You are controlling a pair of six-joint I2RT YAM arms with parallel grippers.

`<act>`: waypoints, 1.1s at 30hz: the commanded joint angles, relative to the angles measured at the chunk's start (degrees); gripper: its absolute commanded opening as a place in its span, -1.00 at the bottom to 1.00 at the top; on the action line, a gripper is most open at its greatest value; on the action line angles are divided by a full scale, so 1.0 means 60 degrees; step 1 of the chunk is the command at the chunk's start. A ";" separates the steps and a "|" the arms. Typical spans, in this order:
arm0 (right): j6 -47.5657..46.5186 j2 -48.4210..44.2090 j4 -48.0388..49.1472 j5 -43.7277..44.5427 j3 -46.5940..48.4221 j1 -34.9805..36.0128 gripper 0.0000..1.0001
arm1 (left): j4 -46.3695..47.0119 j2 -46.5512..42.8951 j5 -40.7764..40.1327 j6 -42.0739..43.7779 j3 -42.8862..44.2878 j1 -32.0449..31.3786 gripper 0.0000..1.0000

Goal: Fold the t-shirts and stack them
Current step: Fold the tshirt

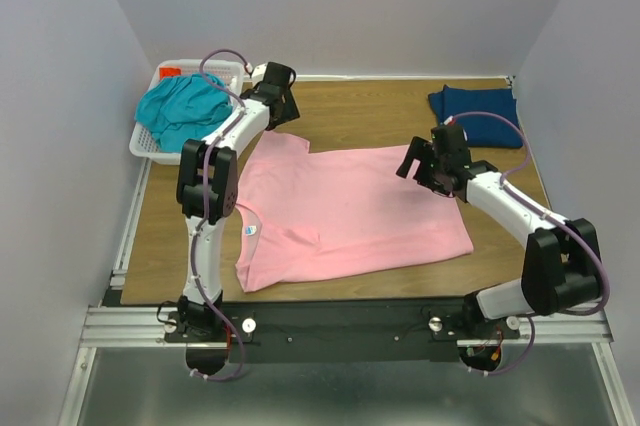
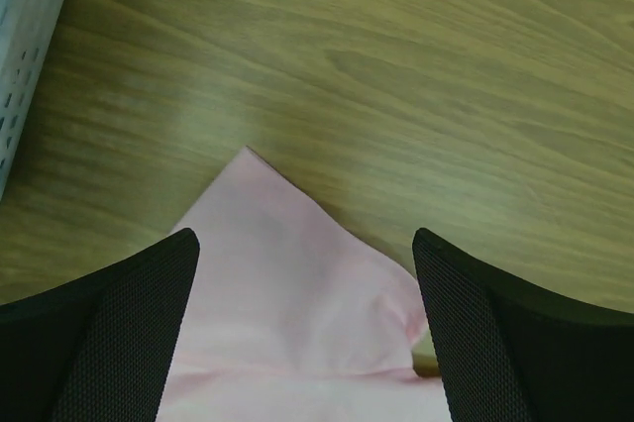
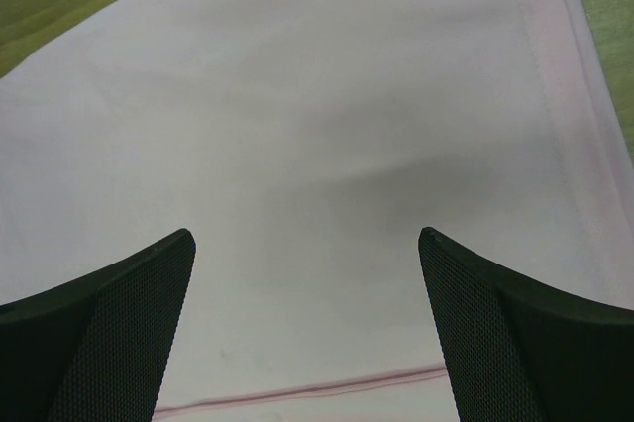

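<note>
- The pink t-shirt [image 1: 350, 206] lies flat in the middle of the table [image 1: 350, 106]. Its long axis runs from left to right across the table, a little slanted.
- The neck points toward the left arm's side and the bottom hem toward the right arm's side.
- The left gripper [image 1: 282, 111] hangs at the far left corner of the shirt, over the far sleeve [image 2: 287, 273]. Its jaws are spread wide. In the wrist view the pointed tip of the sleeve lies between the two fingers and a little ahead of them, with bare wood beyond.
- The right gripper [image 1: 415, 166] hangs above the far part of the hem end. Its jaws are also spread wide and nothing is between them. Its wrist view shows pink cloth under both fingers, with the stitched edge running along the right side.
- So each arm is nearer to its own end of the far long edge. I judge that the coming move is a pinch at both ends of this edge, to fold it toward the near side.
- The navy t-shirt [image 1: 478, 111] lies folded at the far right corner, well apart.
- The teal t-shirt [image 1: 185, 111] sits crumpled in the white basket [image 1: 145, 146] at the far left.
</note>
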 commanded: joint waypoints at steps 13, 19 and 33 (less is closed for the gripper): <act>-0.0407 0.0403 -0.0128 0.0397 0.0143 -0.0046 1.00 | -0.1073 0.2235 -0.0755 0.0256 0.1582 0.0353 0.20; -0.0466 0.0388 -0.0128 0.0690 0.0172 -0.0119 1.00 | -0.1059 0.2309 -0.0740 0.0329 0.1422 0.0353 -0.21; -0.0685 0.2451 -0.0230 0.2388 0.2747 -0.0705 1.00 | -0.0401 0.1592 -0.0198 0.1003 0.0573 0.0338 -1.00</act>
